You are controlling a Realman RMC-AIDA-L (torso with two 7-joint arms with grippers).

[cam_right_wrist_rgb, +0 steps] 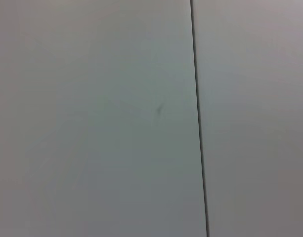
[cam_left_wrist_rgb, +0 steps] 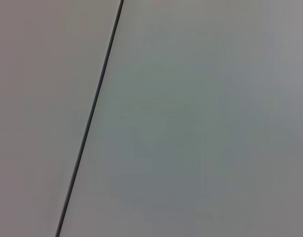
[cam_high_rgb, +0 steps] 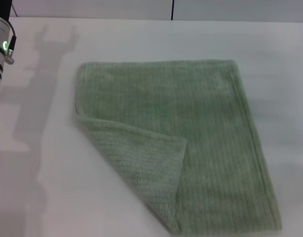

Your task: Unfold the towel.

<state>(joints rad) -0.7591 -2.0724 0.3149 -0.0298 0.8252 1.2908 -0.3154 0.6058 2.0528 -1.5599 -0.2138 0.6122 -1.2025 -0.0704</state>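
Lying on the white table, one pale sage-green ribbed terry towel has one corner folded; my left jaws are open, and my right jaws' state cannot be told.

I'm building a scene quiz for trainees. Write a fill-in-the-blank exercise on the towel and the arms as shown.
1. The towel is pale ____ in colour.
2. The towel's near-left corner lies ____ over the cloth.
3. The towel rests on a ____ table.
4. Only the ____ arm shows in the head view, at the edge.

Missing words: green; folded; white; left
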